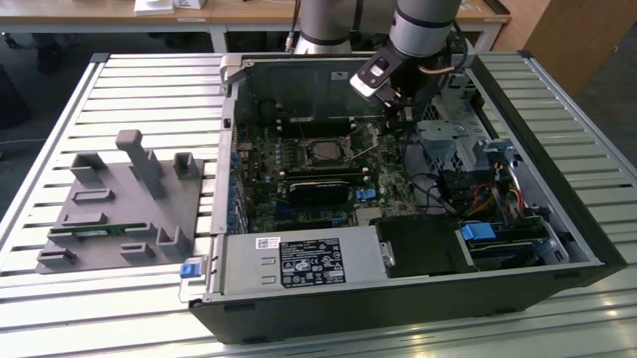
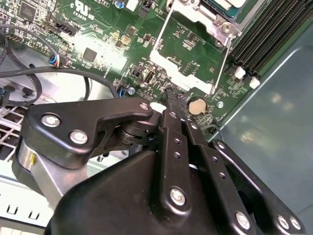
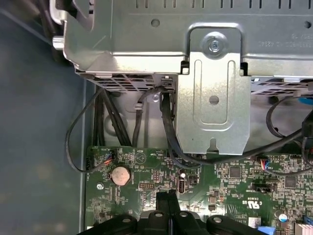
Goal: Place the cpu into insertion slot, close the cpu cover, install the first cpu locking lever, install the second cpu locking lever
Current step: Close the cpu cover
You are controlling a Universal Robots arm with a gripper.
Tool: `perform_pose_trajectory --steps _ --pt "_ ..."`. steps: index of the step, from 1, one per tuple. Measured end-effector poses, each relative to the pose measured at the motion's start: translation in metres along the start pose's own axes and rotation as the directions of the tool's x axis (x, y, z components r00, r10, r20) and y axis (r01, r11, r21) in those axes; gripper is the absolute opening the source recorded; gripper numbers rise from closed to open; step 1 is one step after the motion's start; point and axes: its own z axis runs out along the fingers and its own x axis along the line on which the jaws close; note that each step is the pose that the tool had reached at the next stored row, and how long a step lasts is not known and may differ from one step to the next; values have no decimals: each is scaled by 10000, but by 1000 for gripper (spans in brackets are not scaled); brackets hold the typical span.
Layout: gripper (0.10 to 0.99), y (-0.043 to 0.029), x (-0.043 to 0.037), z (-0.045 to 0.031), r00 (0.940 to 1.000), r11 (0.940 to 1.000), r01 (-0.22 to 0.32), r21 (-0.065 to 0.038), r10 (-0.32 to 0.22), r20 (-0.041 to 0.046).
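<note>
Beside the raised cpu cover (image 2: pixel 186 77) — end effector (image 2: pixel 171 96), pinched closed.

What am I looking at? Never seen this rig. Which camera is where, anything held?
One robot arm reaches into an open computer case on a slatted table. The exterior view looks on from outside; both wrist views ride the arm. Its end effector looks shut, nothing visible between the fingers, tip near a coin battery on the motherboard. The cpu appears seated; the cpu cover looks swung open. A grey fixture lies beside the case.
</note>
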Motion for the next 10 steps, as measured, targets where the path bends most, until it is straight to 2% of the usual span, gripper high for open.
perform_pose_trajectory --steps 6,10 --pt "106 -2 -3 51 10000 10000 0 2 0 2" --pt "106 -54 -3 54 10000 10000 0 1 0 1"
